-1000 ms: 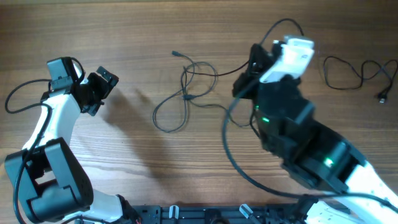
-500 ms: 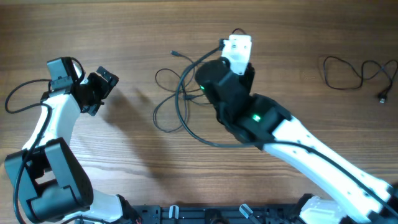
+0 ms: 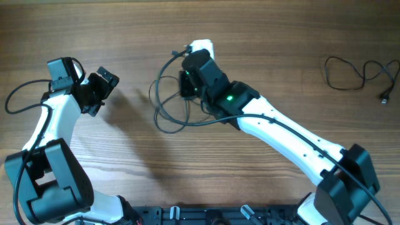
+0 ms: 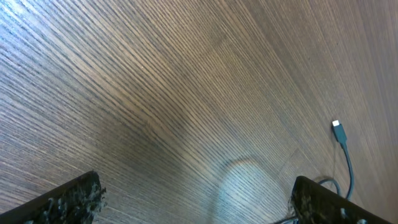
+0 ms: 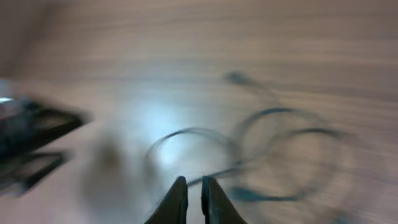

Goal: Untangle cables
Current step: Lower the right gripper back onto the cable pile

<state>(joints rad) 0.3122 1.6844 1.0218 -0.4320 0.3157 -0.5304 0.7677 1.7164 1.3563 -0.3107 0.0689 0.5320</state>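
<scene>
Wood-grain table [image 3: 262, 37] fills every view. The cables [image 3: 164, 100] lie in a loose knot of overlapping loops a little left of centre, and one plug [image 4: 336, 125] trails out toward the far side. Another thin lead [image 3: 356, 70] lies well apart at the far right edge.

The right gripper [image 5: 191, 186] sits directly over the knot with its fingers pressed almost together. A strand seems to run into the tips, so it looks to be pinching one, though the wrist view is too smeared to be sure. The left gripper [image 3: 100, 91] hangs near the table's left side, clear of the knot, with its fingers spread wide and nothing between them.

The main risk is that nothing pins the bundle down. With only one hand on it, a pull would likely drag the whole knot along or cinch a crossing tighter rather than free a loop. A thin strand held only at the tips could also slip out, and the blur hints at quick motion, which would make either more likely.
</scene>
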